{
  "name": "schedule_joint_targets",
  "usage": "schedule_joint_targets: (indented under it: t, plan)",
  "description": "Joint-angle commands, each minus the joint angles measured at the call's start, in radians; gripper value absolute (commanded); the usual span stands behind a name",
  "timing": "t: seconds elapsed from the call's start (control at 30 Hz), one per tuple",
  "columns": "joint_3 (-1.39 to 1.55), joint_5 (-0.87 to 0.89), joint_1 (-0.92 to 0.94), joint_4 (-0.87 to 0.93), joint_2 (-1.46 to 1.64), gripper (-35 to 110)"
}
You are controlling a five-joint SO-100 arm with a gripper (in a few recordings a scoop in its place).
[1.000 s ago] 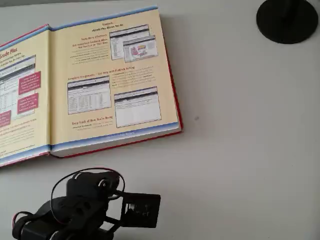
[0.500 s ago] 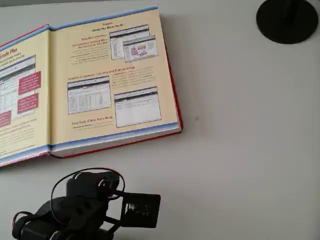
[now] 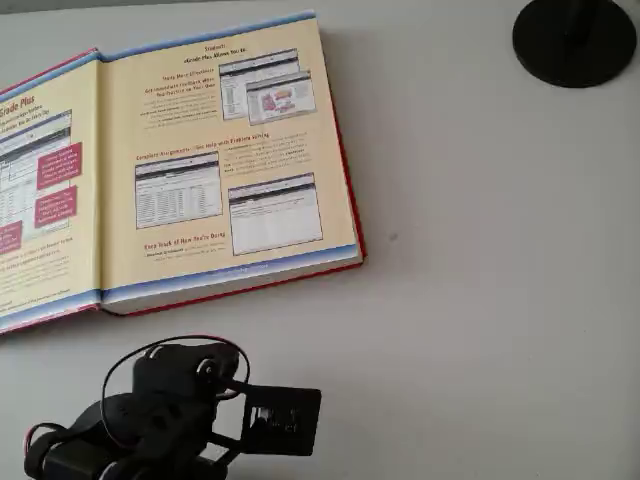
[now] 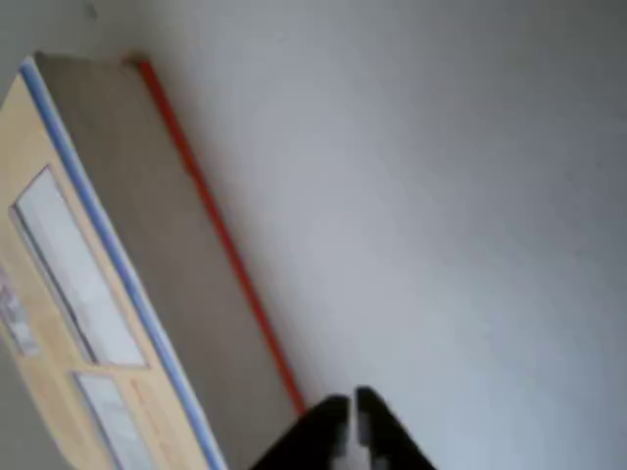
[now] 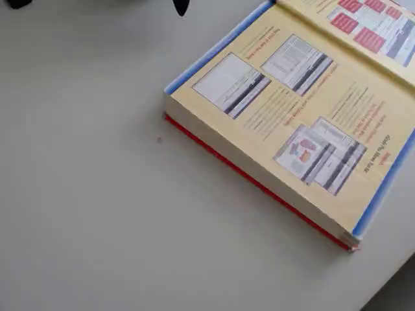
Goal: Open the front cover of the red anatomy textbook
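Observation:
The red anatomy textbook lies open on the grey table, its cream-yellow pages with screenshots facing up. The front cover rests flat on the left in the overhead view, with its printed inside and red boxes showing; in the fixed view the front cover is at the top right. My black arm is folded up near the table's front edge, apart from the book. In the wrist view my gripper hangs shut with nothing in it, beside the book's red edge and page block.
A black round base stands at the back right of the table in the overhead view. The table's edge runs close to the book's corner in the fixed view. Bare grey table lies to the right of the book.

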Motion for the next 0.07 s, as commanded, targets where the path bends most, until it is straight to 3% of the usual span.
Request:
schedule_joint_targets:
  t: [0.0, 0.03]
  plan:
    - [0.018, 0.006, 0.009, 0.002, 0.002, 0]
    - [0.018, 0.006, 0.009, 0.002, 0.002, 0]
